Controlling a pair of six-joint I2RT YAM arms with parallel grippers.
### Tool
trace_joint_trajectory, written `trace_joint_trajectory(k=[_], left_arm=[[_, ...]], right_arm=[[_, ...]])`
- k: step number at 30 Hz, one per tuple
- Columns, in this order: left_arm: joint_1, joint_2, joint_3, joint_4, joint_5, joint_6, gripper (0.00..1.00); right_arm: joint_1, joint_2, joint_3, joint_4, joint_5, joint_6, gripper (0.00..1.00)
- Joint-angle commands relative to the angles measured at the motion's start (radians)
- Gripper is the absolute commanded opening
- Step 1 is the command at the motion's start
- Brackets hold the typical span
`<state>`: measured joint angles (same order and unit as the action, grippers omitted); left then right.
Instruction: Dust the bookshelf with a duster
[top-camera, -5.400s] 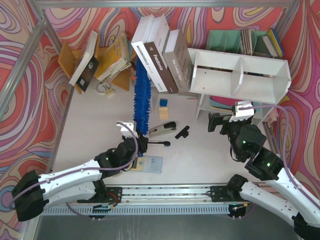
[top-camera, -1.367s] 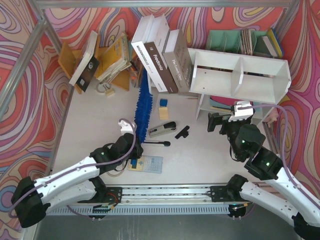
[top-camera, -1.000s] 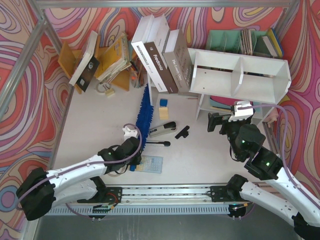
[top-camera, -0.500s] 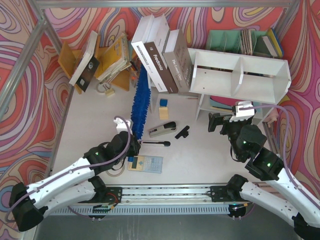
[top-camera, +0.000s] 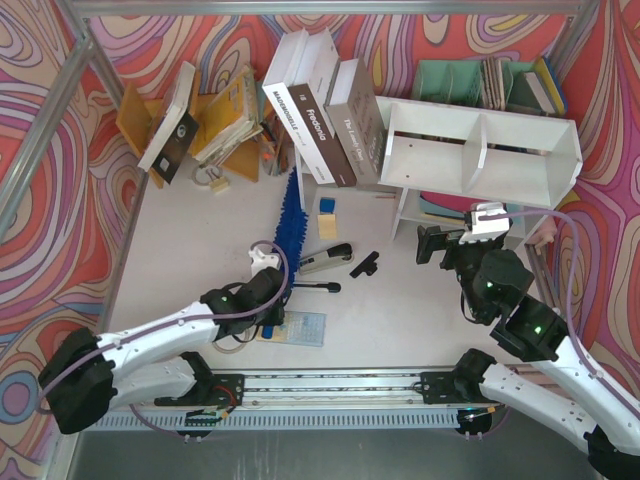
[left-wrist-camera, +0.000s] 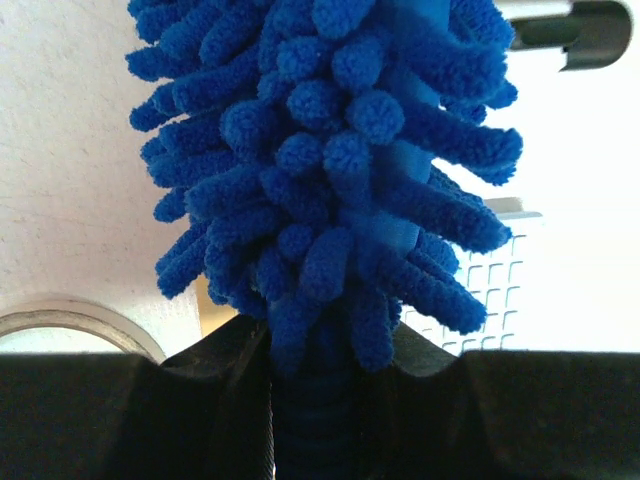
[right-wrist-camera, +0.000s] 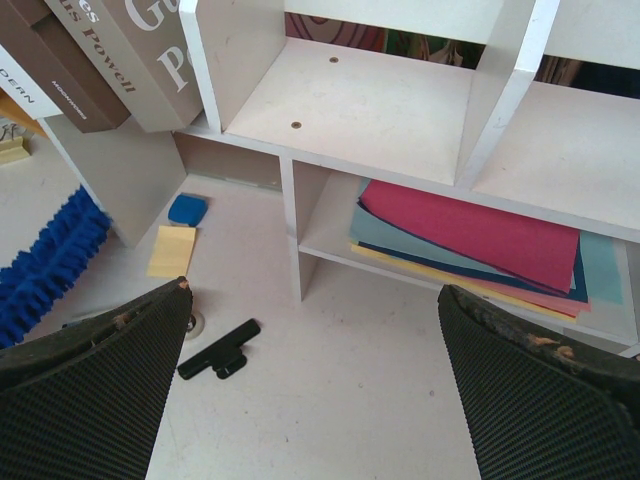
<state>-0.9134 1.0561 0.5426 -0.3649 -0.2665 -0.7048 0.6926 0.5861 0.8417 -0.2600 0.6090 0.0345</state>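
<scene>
The bright-blue fluffy duster (top-camera: 289, 225) lies lengthwise across the tabletop, its tip toward the leaning books. My left gripper (top-camera: 274, 286) is shut on its handle end. In the left wrist view the chenille head (left-wrist-camera: 330, 150) fills the centre and the ribbed handle sits pinched between the jaws of the left gripper (left-wrist-camera: 315, 405). The white bookshelf (top-camera: 480, 150) stands at the right, with two cubbies and a lower tier. My right gripper (top-camera: 428, 245) hangs open in front of the bookshelf (right-wrist-camera: 370, 110), the right gripper (right-wrist-camera: 312, 300) holding nothing. The duster's blue head (right-wrist-camera: 45, 265) shows at the left edge.
Large books (top-camera: 315, 100) lean on the shelf's left side. A stapler (top-camera: 325, 258), a black clip (right-wrist-camera: 220, 348), and blue and yellow pads (right-wrist-camera: 172, 250) lie between duster and shelf. Coloured paper (right-wrist-camera: 480, 235) fills the lower tier. Behind stand a teal organiser (top-camera: 480, 80) and an orange rack (top-camera: 135, 120).
My left gripper has pulled back and down with the duster, and the blue head's tip has drawn back from the leaning books. The right arm has not moved.
</scene>
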Motion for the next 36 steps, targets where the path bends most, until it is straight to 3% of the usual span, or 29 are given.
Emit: trace_joint_trajectory(k=[1,7,13,17,26,36], left_arm=[[-0.001,0.041,-0.003,0.038,0.051,-0.004,0.0],[-0.001,-0.004,0.035,-0.008,-0.01,0.021,0.0],[0.0,-0.165,0.056,-0.035,-0.087,0.033,0.0],[0.0,-0.223,0.045,-0.006,-0.062,0.025,0.0],[0.0,-0.104,0.0,0.043,0.079,0.004,0.0],[0.003,0.007,-0.008,0.03,0.054,-0.012,0.0]], right_arm=[[-0.004,-0.01,-0.003,0.004,0.011,0.005,0.99],[-0.003,-0.01,-0.003,0.004,0.011,0.006,0.99],[-0.002,-0.013,-0.002,0.003,0.011,0.005,0.99],[-0.004,-0.017,-0.003,0.003,0.011,0.007,0.99],[-0.003,-0.013,-0.003,0.002,0.01,0.007,0.99],[-0.004,-0.016,-0.001,0.001,0.008,0.007,0.99]])
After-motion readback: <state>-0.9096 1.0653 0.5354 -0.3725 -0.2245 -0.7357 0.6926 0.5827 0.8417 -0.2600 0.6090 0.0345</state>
